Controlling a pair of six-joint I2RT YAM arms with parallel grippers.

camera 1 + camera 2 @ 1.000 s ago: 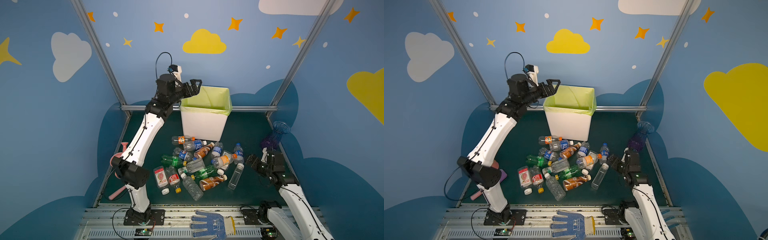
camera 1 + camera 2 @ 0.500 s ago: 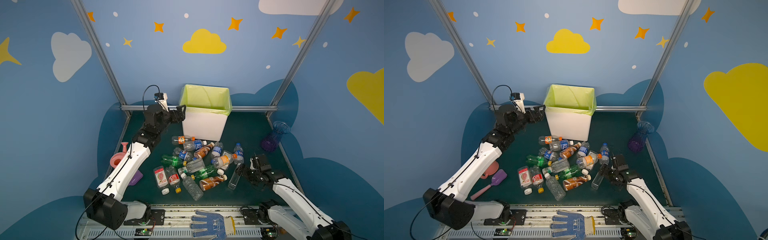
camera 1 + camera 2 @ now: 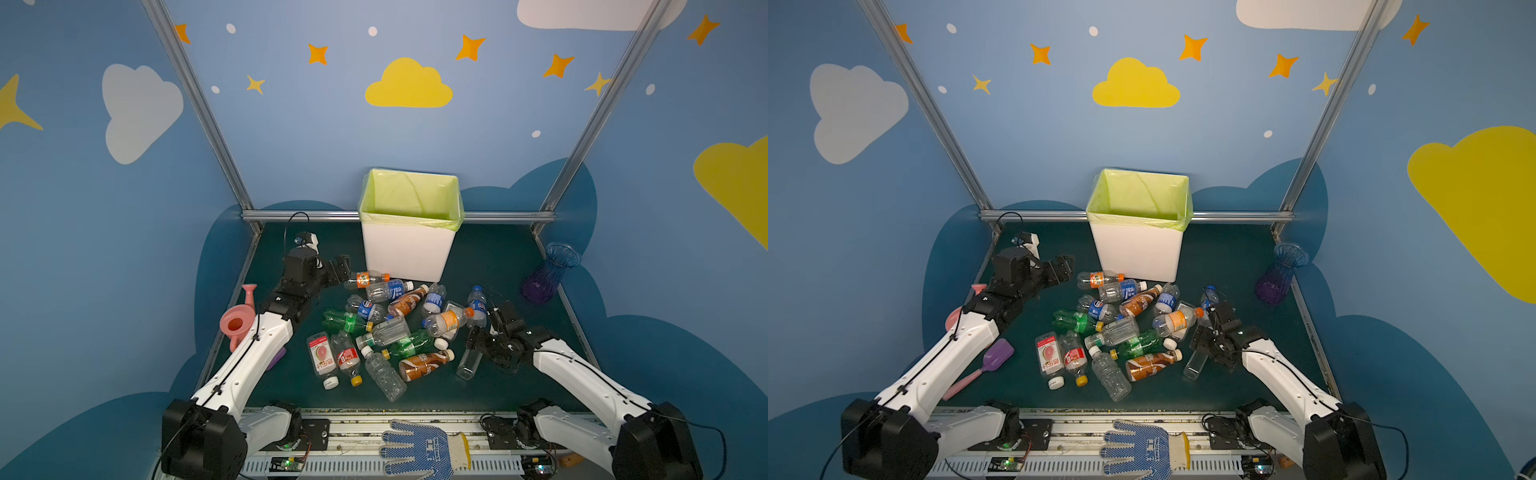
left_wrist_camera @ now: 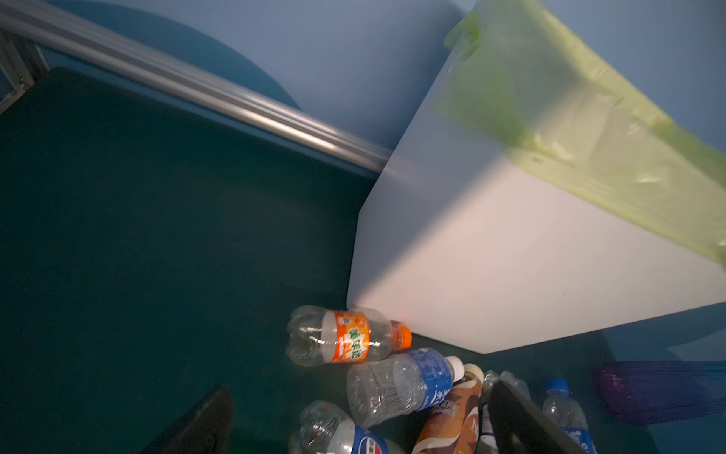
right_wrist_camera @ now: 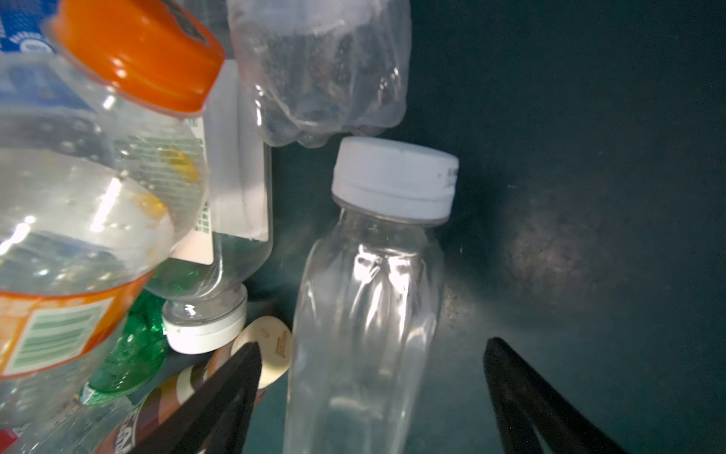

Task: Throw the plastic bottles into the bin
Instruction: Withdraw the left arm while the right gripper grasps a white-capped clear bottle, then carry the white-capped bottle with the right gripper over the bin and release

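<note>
Many bottles (image 3: pixel 395 332) lie heaped on the green table (image 3: pixel 490 266), just in front of the bin (image 3: pixel 407 257), which stands at the back with its yellow-green bag folded over the rim. Few labels can be read. One blue-labelled bottle carries the Pepsi roundel and name (image 4: pixel 367 442). The orange-label bottle (image 4: pixel 341 338), lying against the bin's near corner, shows green Chinese characters. A brown bottle (image 3: pixel 424 365) has white lettering too small to make out, and two clear ones with red and white labels are just as unreadable from here.

The left arm reaches low and long across the table. The left gripper (image 3: pixel 338 268) is level with the bin's base, just beside the orange-label bottle, its jaws spread wide and empty.

The right arm stretches forward with its wrist bent in to the pile's right edge. The right gripper (image 5: pixel 373 350) straddles a clear bottle (image 5: pixel 365 298) with a white cap. Its fingers (image 5: pixel 510 377) stand on either side with gaps showing, not yet pinching it.
</note>
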